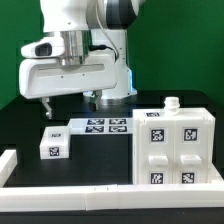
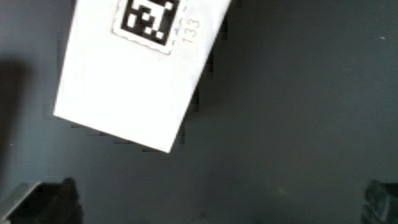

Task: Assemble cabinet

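The cabinet (image 1: 176, 146), a large white box with four tagged square panels on its front face, stands at the exterior view's right with a small white knob (image 1: 171, 102) on top. A small white part with two tags (image 1: 53, 145) lies on the black table at the left. In the wrist view it shows as a flat white piece (image 2: 128, 85) ahead of the fingers. My gripper (image 1: 70, 104) hovers above the table, above and behind that part. It is open and empty (image 2: 214, 203), with only the dark fingertips (image 2: 43, 203) showing at the frame's edges.
The marker board (image 1: 101, 127) lies flat between the small part and the cabinet. Long white border rails (image 1: 70, 196) run along the front and the left edge (image 1: 8, 165) of the black table. The arm's base stands behind the marker board.
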`<move>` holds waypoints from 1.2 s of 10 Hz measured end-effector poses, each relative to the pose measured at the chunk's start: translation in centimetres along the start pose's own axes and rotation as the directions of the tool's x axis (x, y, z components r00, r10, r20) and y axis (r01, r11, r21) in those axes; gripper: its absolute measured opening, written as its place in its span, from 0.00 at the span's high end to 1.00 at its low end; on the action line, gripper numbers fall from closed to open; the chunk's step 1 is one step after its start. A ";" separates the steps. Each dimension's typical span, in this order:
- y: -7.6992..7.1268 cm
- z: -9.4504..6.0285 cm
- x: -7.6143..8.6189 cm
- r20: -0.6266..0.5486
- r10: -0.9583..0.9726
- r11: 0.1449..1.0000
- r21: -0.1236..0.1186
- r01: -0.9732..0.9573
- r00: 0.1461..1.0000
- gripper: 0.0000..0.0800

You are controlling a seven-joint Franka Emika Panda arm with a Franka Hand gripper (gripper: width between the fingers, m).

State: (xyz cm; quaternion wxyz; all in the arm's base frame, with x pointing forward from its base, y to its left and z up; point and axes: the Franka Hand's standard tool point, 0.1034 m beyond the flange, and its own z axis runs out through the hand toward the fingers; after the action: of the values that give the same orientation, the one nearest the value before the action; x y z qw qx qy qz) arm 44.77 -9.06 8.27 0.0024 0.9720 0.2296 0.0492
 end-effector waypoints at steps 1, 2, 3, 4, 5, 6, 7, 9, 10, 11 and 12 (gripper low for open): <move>0.0 0.0 0.0 0.000 0.001 1.000 0.000 -0.001 1.000 0.00; 0.0 0.0 0.0 0.000 0.001 1.000 0.000 -0.001 1.000 0.00; 0.1 0.2 -0.3 0.008 0.024 1.000 0.006 -0.024 1.000 0.00; 0.3 0.6 -0.8 0.032 0.063 0.998 0.021 -0.064 0.997 0.00; 0.8 1.1 -1.4 0.043 0.078 0.997 0.024 -0.079 0.996 0.00; 1.1 1.7 -2.1 0.055 0.085 0.996 0.029 -0.087 0.995 0.00; 1.3 2.2 -2.6 0.064 0.093 0.995 0.033 -0.095 0.994 0.00; 1.8 3.0 -3.2 0.060 0.083 0.996 0.025 -0.085 0.995 0.00; 2.2 3.4 -3.4 0.053 0.076 0.997 0.017 -0.077 0.996 0.00; 2.7 3.7 -4.0 0.058 0.066 0.998 0.018 -0.067 0.996 0.00; 3.0 4.0 -4.2 0.057 0.071 0.997 0.016 -0.072 0.996 0.00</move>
State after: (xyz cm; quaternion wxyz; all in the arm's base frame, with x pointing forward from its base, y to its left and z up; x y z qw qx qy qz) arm 42.70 -13.55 3.98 -0.0014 0.9807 0.1947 0.0196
